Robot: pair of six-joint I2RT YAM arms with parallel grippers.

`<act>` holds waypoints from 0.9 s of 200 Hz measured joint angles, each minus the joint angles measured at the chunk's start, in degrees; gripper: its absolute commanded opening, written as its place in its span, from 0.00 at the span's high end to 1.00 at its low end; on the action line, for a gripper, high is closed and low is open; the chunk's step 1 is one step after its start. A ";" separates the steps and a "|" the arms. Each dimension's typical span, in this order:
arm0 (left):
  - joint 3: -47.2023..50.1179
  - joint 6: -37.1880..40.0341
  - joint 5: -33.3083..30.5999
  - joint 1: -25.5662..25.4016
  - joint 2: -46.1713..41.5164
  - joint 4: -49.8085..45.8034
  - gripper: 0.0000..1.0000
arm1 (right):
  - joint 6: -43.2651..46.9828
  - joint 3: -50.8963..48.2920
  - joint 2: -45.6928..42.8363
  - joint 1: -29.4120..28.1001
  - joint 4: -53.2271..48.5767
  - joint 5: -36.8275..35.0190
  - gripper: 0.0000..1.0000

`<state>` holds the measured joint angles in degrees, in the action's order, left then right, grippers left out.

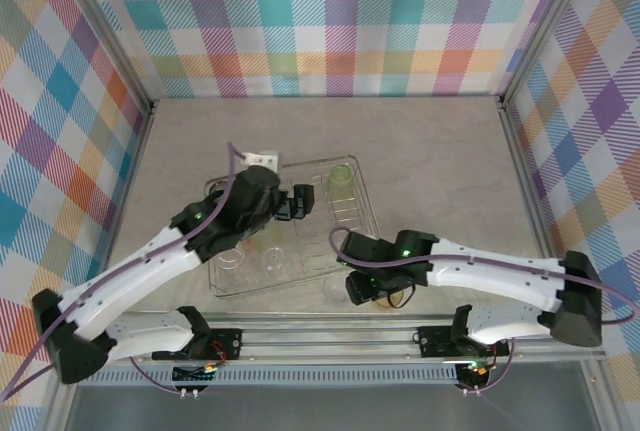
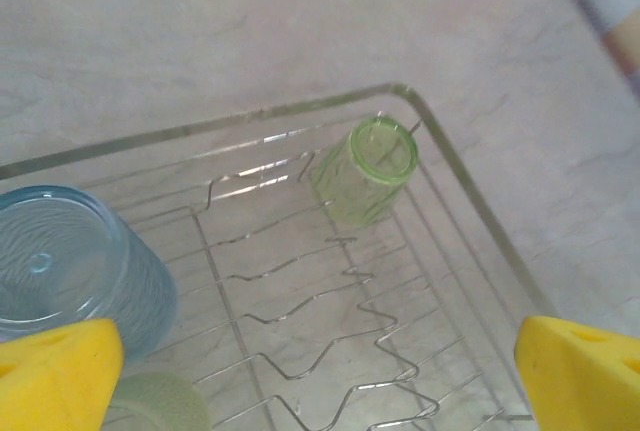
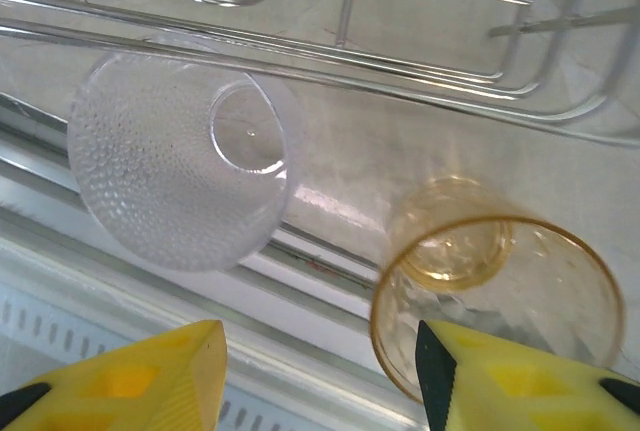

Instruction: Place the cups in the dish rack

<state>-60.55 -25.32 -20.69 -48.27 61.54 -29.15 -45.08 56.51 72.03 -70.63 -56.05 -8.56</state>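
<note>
- orange cup [image 3: 495, 291]: upright, mouth up, translucent amber, empty; on the table [image 1: 440, 151] just outside the near rim of the dish rack [image 3: 420, 71].
- It sits off-centre under the right gripper [image 3: 318, 351]: one finger overlaps its rim and the gap lies beside it (jaws partly spread, nothing between).
- Right arm is nearer; likely needs a sideways shift.
- clear cup [image 3: 180, 161] is upright, near it.
- left gripper [image 2: 320, 351] is wide, empty, over the rack.
</note>
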 measured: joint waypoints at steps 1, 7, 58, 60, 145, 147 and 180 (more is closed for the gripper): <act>0.33 0.00 -0.02 0.00 -0.48 0.33 0.00 | -0.04 0.00 0.15 -0.04 0.07 -0.02 0.49; 1.49 -0.17 -0.15 0.00 -2.23 1.38 0.00 | -0.52 0.00 1.27 -0.39 0.66 -0.35 0.51; 5.16 -0.81 -2.19 -0.04 -9.16 5.35 0.00 | -2.60 0.00 6.08 -1.09 4.70 -2.95 0.57; 5.16 -0.81 -2.23 -0.04 -9.16 5.38 0.00 | -2.62 0.00 6.19 -1.07 4.83 -3.06 0.57; 5.95 -0.87 -2.56 -0.04 -8.59 5.33 0.00 | -3.17 0.00 11.06 -1.09 7.45 -5.33 0.59; 5.95 -0.87 -2.56 -0.04 -8.55 5.33 0.00 | -3.17 0.00 11.19 -1.09 7.50 -5.35 0.59; 5.95 -1.05 -2.58 -0.04 -8.13 5.29 0.00 | -3.17 0.00 11.76 -1.09 9.07 -5.53 0.62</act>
<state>-54.61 -26.37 -23.27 -48.31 53.41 -23.86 -48.25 56.51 83.79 -71.72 -46.98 -14.09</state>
